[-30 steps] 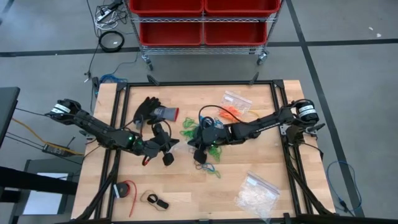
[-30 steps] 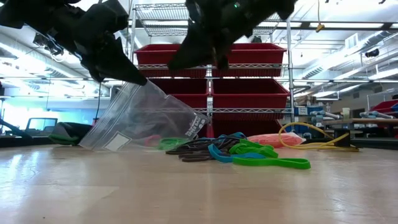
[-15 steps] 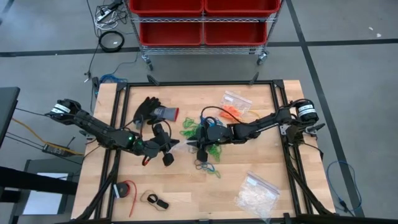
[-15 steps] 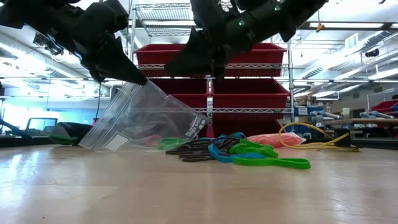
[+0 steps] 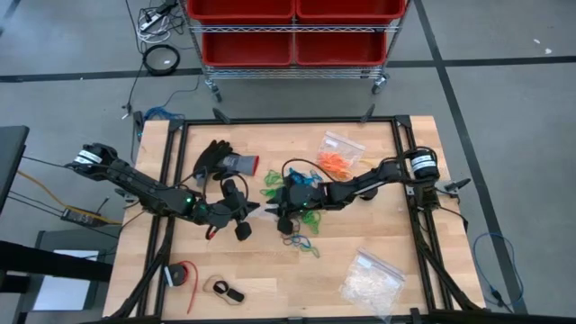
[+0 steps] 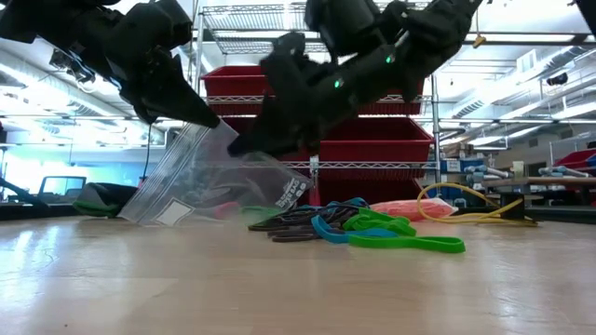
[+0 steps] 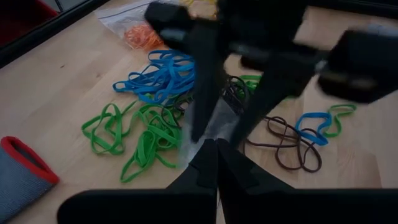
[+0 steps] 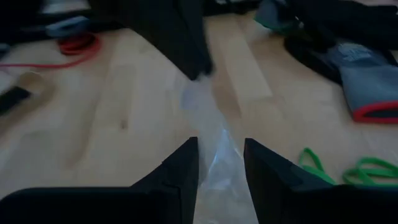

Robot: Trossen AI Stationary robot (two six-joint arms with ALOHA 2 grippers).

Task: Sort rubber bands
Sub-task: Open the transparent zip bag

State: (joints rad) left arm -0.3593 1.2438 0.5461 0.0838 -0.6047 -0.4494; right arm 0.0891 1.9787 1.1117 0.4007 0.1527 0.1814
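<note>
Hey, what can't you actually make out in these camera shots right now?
- Clear bag, low view: contents too faint to tell.
- Right gripper, right wrist view: whether the open fingers touch the bag is unclear.
- Rubber bands, high view: the right arm hides part of the pile.
- Left gripper, left wrist view: blur hides its grip.

Robotics lab or workshop — wooden table in a black frame on a grey concrete floor, wheeled rack of red bins, ceiling strip lights, further benches and equipment behind — no domestic fittings
</note>
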